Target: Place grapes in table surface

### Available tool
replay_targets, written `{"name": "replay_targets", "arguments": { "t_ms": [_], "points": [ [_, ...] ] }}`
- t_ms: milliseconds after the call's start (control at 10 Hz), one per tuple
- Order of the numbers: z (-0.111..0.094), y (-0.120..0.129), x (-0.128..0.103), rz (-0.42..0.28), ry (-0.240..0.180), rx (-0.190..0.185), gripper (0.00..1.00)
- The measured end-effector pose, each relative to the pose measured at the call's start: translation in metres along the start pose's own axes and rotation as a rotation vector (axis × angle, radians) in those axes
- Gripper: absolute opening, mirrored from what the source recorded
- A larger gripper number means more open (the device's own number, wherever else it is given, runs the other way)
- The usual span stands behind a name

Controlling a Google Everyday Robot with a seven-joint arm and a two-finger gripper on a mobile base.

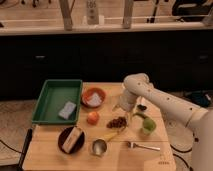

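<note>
The grapes [117, 122], a small flat bunch of dark reddish-brown berries, lie on the light wooden table surface [150, 160], just right of the round orange fruit [93, 117]. My gripper [121, 109] hangs at the end of the white arm [160, 102], which reaches in from the right. The gripper sits just above and slightly behind the grapes, pointing down. I cannot tell whether it touches them.
A green tray [50, 92] holding a grey sponge [66, 110] stands at the left. An orange bowl [93, 97] is behind the fruit. A dark bowl [71, 138], a metal cup [99, 147], a fork [145, 146] and a green cup [147, 127] stand nearby.
</note>
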Motion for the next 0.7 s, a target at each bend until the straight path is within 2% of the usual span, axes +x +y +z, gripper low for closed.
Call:
{"name": "replay_targets", "arguments": {
  "t_ms": [700],
  "points": [
    [-0.0038,-0.0113,-0.0022,0.007,0.005,-0.009,0.8]
  ]
}}
